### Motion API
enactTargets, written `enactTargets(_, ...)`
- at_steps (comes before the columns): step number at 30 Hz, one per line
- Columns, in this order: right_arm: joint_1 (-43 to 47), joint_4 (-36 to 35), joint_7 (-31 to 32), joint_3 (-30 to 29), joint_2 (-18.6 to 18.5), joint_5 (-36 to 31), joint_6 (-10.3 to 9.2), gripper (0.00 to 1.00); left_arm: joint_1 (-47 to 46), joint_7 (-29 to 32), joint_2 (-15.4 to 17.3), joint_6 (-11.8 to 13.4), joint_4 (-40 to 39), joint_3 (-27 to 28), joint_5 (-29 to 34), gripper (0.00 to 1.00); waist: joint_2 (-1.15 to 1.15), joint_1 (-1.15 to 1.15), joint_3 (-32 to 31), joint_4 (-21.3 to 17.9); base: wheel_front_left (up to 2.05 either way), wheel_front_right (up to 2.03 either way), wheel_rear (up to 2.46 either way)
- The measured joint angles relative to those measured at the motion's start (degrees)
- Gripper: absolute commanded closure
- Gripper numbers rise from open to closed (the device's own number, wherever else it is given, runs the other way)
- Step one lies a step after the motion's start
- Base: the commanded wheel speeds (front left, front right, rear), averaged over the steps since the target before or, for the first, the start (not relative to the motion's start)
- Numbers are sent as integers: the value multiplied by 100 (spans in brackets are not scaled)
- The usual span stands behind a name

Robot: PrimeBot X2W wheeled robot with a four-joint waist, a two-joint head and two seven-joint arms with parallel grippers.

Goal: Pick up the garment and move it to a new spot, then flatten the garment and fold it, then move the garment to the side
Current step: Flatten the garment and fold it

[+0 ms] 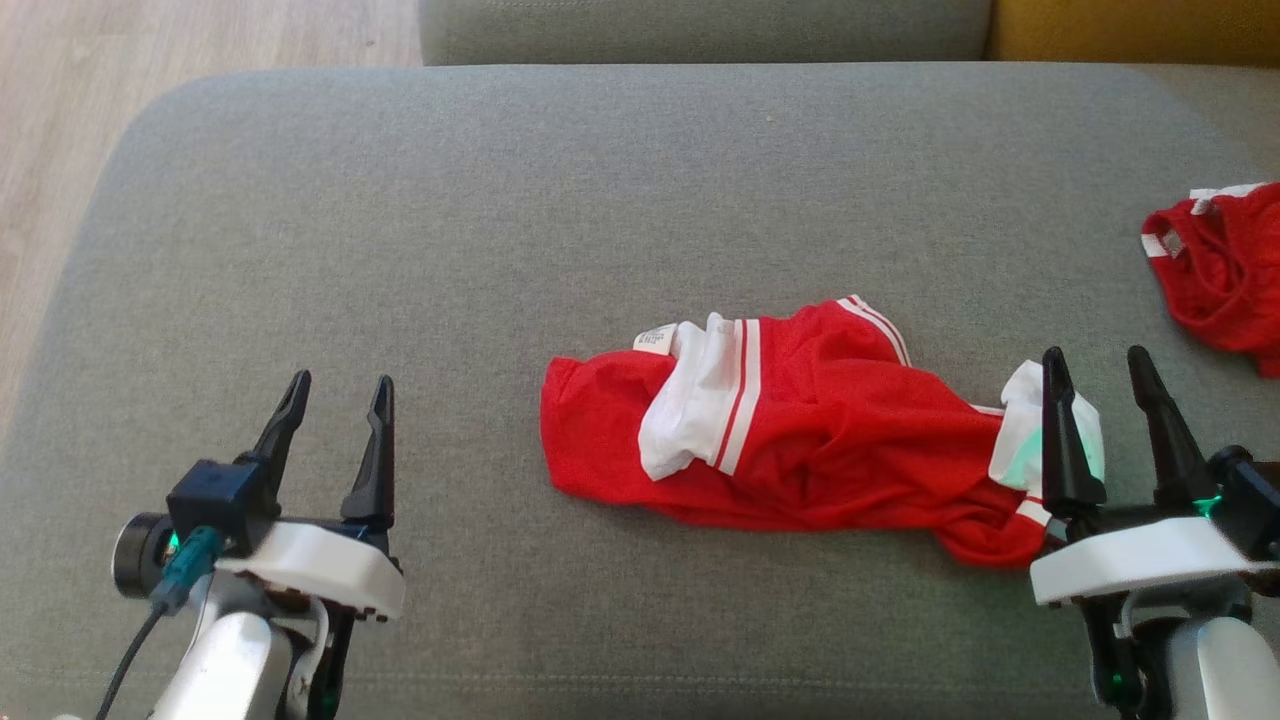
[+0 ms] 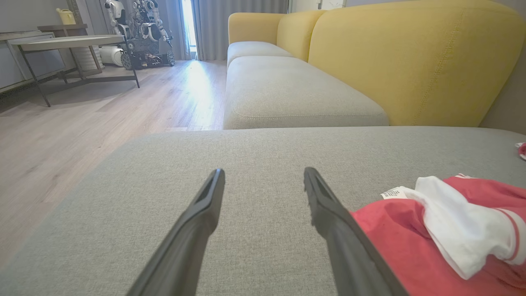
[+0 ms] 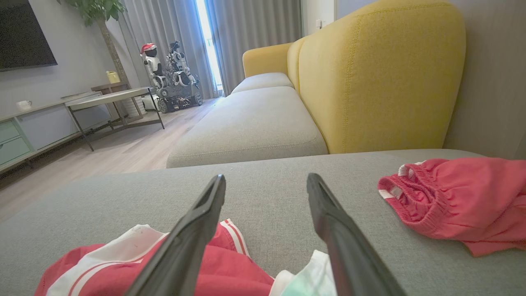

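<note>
Left jaws and right jaws gape empty, the right seemingly just above the crumpled red shirt [image 1: 830, 430] on the sofa [image 1: 400, 250].

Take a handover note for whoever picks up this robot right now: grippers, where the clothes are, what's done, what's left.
Left gripper: open, empty, over the bare grey sofa cushion, left of the garment.
Right gripper: open, holding nothing, at the right end of the crumpled red mesh garment with white striped trim.
A second red garment lies apart near the cushion's right edge.
Done: relocation cannot be told; nothing is flattened or folded.
Left: grasp, flatten, fold, move aside.
</note>
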Motion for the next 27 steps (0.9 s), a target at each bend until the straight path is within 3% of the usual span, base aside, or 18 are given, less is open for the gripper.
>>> enactTargets(9,-114,255,605,158,-1,-90,0,0,-52,1,2,-10,-44,-99,0,0,0,0,144,168,0,0,0)
enactTargets(20,-1818,1181,1874,1422,-31,-155,0,0,-515,-10,-172,-168,38,-235,1,0,0,0,504,678,0,0,0)
enactTargets(27,-2424,1978,2904,1900,-294,-7,0,0,-606,-58,-338,-265,221,-247,8,0,0,0,689,1046,0,0,0)
